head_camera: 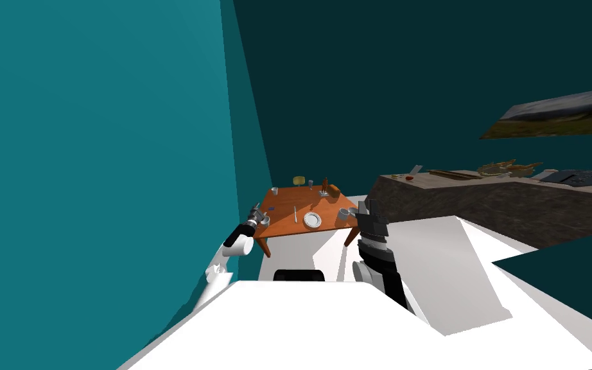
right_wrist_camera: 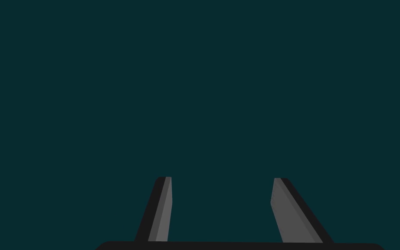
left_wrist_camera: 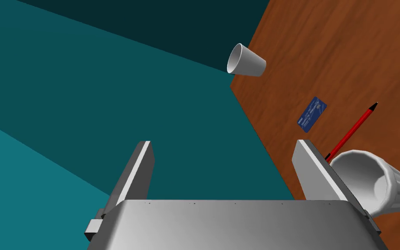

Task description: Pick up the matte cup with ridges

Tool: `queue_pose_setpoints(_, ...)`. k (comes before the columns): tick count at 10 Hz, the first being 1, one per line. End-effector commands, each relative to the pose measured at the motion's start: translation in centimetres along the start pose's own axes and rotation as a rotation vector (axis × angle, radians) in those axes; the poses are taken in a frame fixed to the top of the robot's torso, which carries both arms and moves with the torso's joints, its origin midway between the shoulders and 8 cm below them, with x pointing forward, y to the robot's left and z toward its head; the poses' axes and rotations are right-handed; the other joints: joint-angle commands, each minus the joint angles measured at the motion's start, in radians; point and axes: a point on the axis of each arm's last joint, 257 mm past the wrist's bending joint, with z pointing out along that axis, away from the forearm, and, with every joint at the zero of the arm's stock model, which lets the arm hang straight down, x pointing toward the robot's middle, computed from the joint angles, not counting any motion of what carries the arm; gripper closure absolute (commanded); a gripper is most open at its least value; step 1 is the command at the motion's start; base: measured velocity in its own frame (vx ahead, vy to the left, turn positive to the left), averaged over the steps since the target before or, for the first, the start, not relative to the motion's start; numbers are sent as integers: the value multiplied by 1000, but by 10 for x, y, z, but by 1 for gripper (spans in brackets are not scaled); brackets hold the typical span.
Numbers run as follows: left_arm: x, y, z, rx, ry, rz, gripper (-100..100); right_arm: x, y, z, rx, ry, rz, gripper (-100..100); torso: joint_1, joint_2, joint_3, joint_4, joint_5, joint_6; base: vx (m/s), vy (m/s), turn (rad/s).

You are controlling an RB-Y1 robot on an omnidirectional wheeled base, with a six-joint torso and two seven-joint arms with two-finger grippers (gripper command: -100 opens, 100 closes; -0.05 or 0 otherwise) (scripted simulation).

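Here, the left gripper hangs at the near left corner of a wooden table, its two grey fingers spread wide and closed on nothing. The gap between them lies over the teal surface beyond the table's edge rather than over the tabletop.

The white ridged cup sits on the table just outside that gap, against the outer face of the finger nearest the wood. Whether blade and rim actually touch cannot be told.

A red pen with a black tip lies just behind the cup, one end hidden by that same finger. A small blue card lies flat near the pen. Well beyond them, a smooth white cup stands at the table's edge.

From the head camera, the left gripper and the ridged cup appear together at the table's left corner. A white plate rests nearer the middle.

The right gripper is raised by the table's opposite corner. Its own camera shows its fingers parted and holding nothing.
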Motion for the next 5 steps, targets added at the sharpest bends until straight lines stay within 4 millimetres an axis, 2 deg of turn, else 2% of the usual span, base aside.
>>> queue_pose_setpoints(1, -6, 18, 5, -62, -16, -38, -100, 0, 0, 0, 0, 0, 0, 0, 0, 0, 0, 0, 0, 0, 19, 20, -20)
queue_pose_setpoints(4, -12, 48, 13, -161, -44, -98, -100, 0, 0, 0, 0, 0, 0, 0, 1, 0, 0, 0, 0, 0, 27, 32, -22)
queue_pose_setpoints(5, -13, 50, 13, -169, -47, -98, -100, 0, 0, 0, 0, 0, 0, 0, 1, 0, 0, 0, 0, 0, 15, 28, -13)
